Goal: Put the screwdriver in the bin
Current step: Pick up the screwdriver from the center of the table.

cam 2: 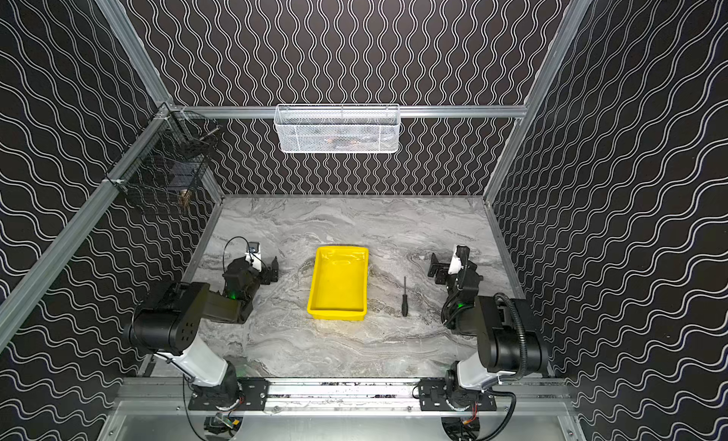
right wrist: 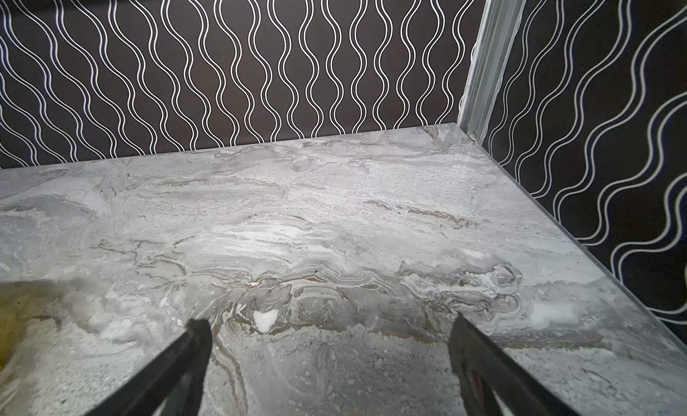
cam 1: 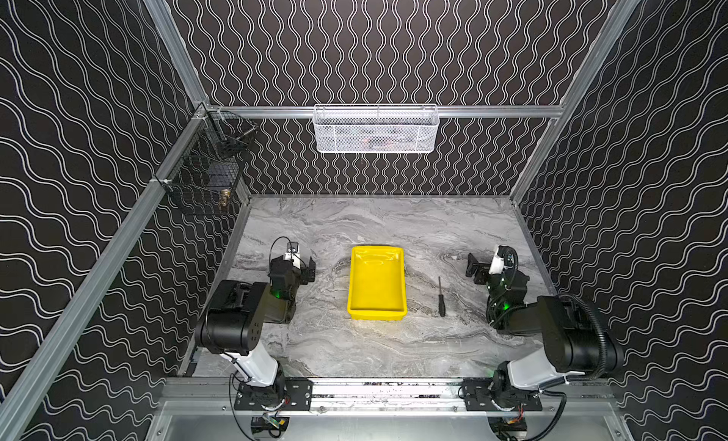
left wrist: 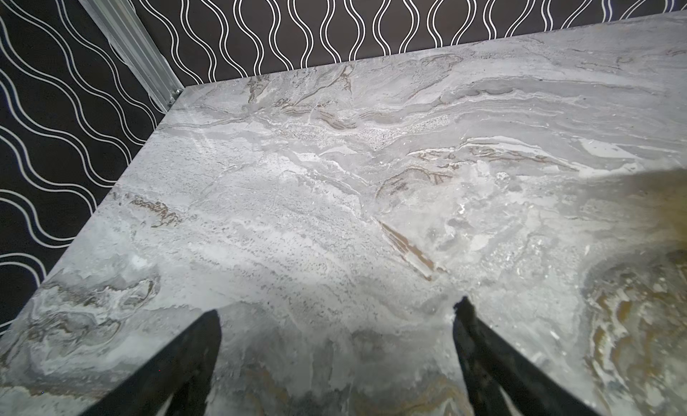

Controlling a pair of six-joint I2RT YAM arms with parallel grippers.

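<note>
Marble table (cam 1: 354, 348): screwdriver (cam 1: 441, 299) lies between bin (cam 1: 376, 314) and splayed right claw (cam 1: 474, 269), touching neither; left claw (cam 1: 311, 270) splayed too.

Black wavy-lined walls (cam 1: 374, 45) enclose a grey marble tabletop (cam 1: 374, 348).

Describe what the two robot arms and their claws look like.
Both the left arm and right arm are bulky black joint housings on a white lower link, each with a small green light. The right arm carries a ribbed black hose; the left has a thin black cable loop near its wrist. The left claw and right claw have slim, tapering black fingers.
</note>
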